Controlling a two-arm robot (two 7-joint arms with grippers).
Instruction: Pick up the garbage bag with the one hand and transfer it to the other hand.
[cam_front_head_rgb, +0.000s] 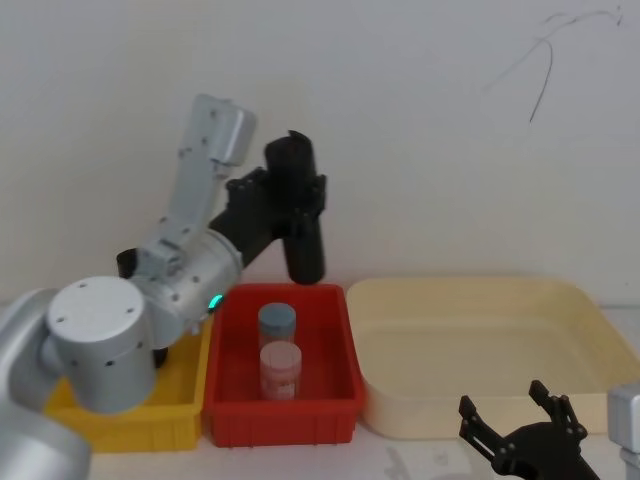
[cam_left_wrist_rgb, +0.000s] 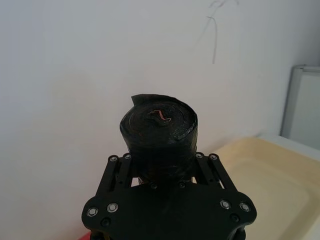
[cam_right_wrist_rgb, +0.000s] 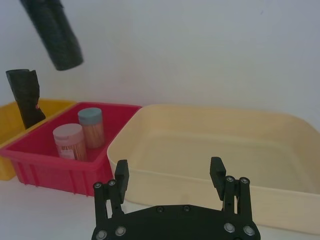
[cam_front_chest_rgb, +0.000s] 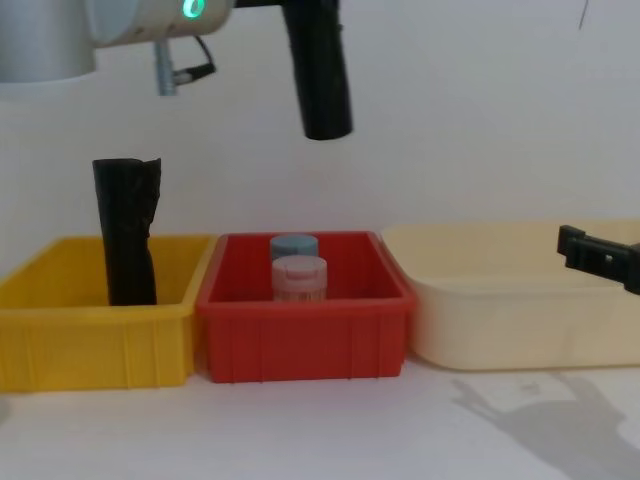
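Height is the gap that the handover turns on: the garbage bag (cam_front_head_rgb: 305, 250) hangs well above the red bin (cam_front_head_rgb: 340, 330), clamped around its middle by the left tool (cam_front_head_rgb: 288, 203), while the right tool (cam_front_head_rgb: 508, 410) sits low at the near right, in front of the cream tray (cam_front_head_rgb: 590, 310), with its fingers spread wide and nothing between them. From the right tool the bag lies up and towards the robot's left, well apart from it. The roll's long axis runs close to upright with a slight lean, and its lower end points down over the back of the red bin, free of any grip; judging from that, the bare lower half is the part the right tool can reach for. The left wrist view looks along the roll at its coiled end, with the tool's links pressed to either side of it. Some things stay unclear: in the head view the roll covers the left tool's fingertips, so the exact line of contact is hidden, and in the chest view the top edge cuts off the roll's upper part and the grip itself. A second black roll (cam_front_chest_rgb: 127, 230) with a ragged top stands in the yellow bin (cam_front_chest_rgb: 60, 330), away from both tools.
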